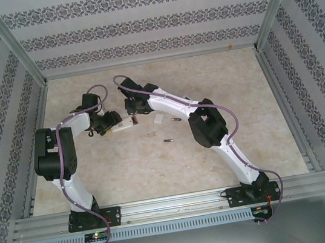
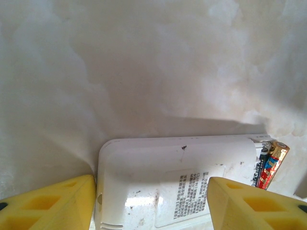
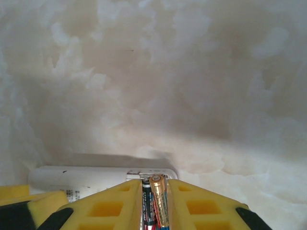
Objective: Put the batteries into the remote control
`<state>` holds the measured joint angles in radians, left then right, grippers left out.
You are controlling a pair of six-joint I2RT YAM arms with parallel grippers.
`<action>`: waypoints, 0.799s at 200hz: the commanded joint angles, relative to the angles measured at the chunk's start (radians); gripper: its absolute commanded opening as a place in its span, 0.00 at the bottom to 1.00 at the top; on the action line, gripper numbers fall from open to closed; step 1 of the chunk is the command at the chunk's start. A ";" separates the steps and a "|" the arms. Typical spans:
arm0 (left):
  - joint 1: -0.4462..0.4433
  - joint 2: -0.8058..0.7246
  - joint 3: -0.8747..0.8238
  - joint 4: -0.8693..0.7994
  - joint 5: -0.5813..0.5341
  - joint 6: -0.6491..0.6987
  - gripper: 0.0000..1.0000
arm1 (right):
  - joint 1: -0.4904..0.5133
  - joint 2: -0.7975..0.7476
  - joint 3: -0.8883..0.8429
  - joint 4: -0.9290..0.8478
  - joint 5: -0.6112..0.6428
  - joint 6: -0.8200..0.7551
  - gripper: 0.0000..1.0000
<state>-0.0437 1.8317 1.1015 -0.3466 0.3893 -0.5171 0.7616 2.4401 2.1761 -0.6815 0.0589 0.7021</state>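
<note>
Batteries [image 3: 158, 203] beneath narrow right claw [image 3: 154, 183]

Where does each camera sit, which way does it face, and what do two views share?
Top external: above and behind the arms, looking down on the table; both arms show whole, with the left gripper and right gripper at the remote.
Left wrist: on the left arm's wrist, facing along its yellow fingers at the remote.
Right wrist: facing along its own fingers, which are partly open above two batteries.
Shared: both wrist views show the remote's end and those batteries.
</note>
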 commanded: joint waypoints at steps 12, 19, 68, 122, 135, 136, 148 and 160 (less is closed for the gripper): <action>0.002 -0.028 0.001 0.017 0.011 0.011 0.64 | 0.006 0.042 0.018 -0.030 -0.001 -0.018 0.20; 0.002 -0.028 0.003 0.016 0.011 0.012 0.64 | 0.008 0.046 0.017 -0.031 -0.001 -0.021 0.20; 0.002 -0.025 0.004 0.017 0.010 0.009 0.64 | 0.013 0.062 0.021 -0.030 -0.015 -0.024 0.18; 0.002 -0.022 0.005 0.018 0.012 0.008 0.64 | 0.019 0.043 0.026 -0.020 -0.020 -0.029 0.22; 0.002 -0.022 0.005 0.018 0.013 0.008 0.64 | 0.024 0.037 0.027 -0.017 -0.018 -0.030 0.23; 0.002 -0.022 0.005 0.018 0.013 0.008 0.64 | 0.024 0.037 0.027 -0.017 -0.018 -0.031 0.23; 0.002 -0.022 0.005 0.018 0.012 0.008 0.64 | 0.026 0.038 0.029 -0.015 -0.017 -0.032 0.24; 0.002 -0.021 0.005 0.018 0.013 0.007 0.64 | 0.025 0.041 0.028 -0.015 -0.018 -0.030 0.24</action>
<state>-0.0437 1.8317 1.1015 -0.3462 0.3893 -0.5171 0.7750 2.4874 2.1777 -0.6910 0.0536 0.6872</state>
